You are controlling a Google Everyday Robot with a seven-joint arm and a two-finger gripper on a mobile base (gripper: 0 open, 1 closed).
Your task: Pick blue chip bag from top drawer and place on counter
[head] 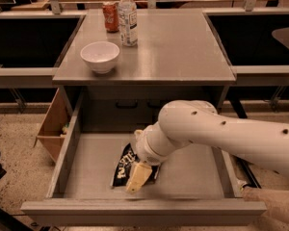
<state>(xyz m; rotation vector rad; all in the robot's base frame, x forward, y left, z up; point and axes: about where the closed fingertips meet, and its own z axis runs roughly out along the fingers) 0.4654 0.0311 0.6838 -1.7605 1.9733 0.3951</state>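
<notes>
The blue chip bag (124,167) lies flat on the floor of the open top drawer (91,167), left of its middle; its right part is hidden behind my arm. My gripper (137,177) hangs from the white arm directly over the bag's middle, its pale finger (139,175) pointing down at the drawer floor. The grey counter (178,47) lies above and behind the drawer.
On the counter stand a white bowl (100,56) at front left, a clear bottle (127,17) and a red can (111,16) at the back left. A cardboard box (52,129) sits left of the drawer. Black side surfaces flank the counter.
</notes>
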